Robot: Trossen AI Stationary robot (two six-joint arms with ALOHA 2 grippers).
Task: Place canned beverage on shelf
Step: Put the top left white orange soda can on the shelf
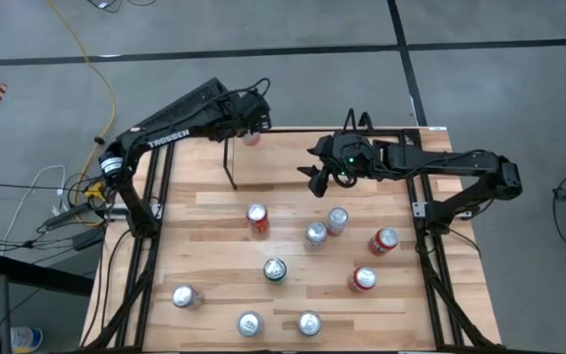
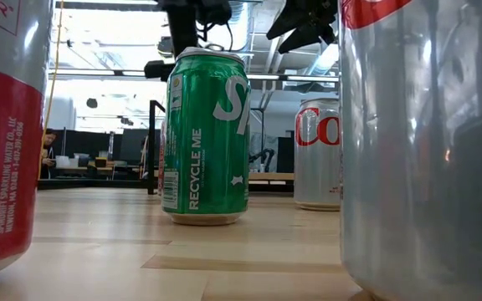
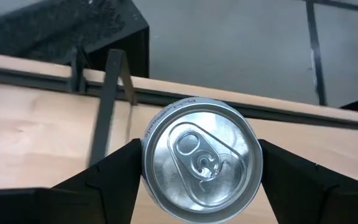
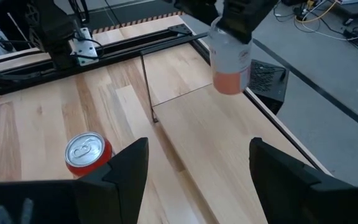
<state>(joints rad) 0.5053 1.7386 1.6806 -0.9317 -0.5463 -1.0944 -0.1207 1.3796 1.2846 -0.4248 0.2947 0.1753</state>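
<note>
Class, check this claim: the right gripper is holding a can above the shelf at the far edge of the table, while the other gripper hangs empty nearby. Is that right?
One slip: the holder is the left gripper, not the right. The left wrist view shows its fingers clamped on the can, and the right wrist view shows that can above the shelf. The right gripper hangs open and empty nearby.

The high view looks straight down from well above the light wooden tabletop (image 1: 293, 246), taking in its whole surface. The low view sits at table height among standing cans — a green aluminium can (image 2: 205, 138) close ahead — facing level into the room behind. Each wrist view looks down at a slant, near the table's far edge; both wrist views share a silver-topped can with an orange band (image 4: 231, 59).
</note>
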